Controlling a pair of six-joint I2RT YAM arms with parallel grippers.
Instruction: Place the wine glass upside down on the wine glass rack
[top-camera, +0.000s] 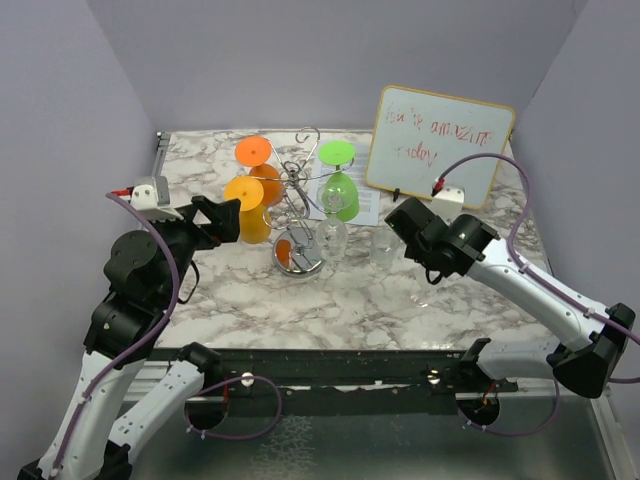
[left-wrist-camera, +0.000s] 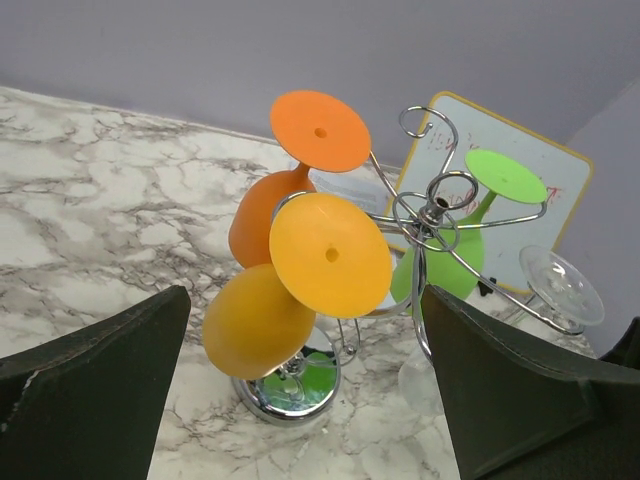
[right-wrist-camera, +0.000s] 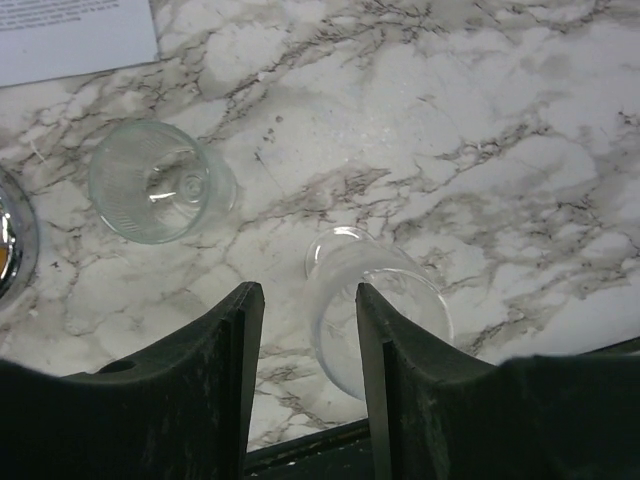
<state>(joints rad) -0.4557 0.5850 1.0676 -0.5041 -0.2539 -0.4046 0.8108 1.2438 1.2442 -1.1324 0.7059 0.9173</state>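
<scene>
Marble-patterned table (top-camera: 430, 300) stood boxed by plain lilac-grey walls (top-camera: 300, 60) on three sides, framed whiteboard (top-camera: 440, 135) leaned at back right, light fell evenly

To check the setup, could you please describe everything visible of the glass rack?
The rack is shiny chrome wire: a round mirror-like base on the marble table, an upright stem and curled loop arms. An orange glass, a yellow glass, a green glass and a clear glass hang upside down from its arms.

A robotics lab test cell: plain lilac-grey partition walls (top-camera: 300, 60) box in a marble-patterned tabletop (top-camera: 400, 300). A black metal mounting rail (top-camera: 340, 365) crosses the frame's bottom, and a red-scribbled whiteboard (top-camera: 440, 140) leans at upper right.
</scene>
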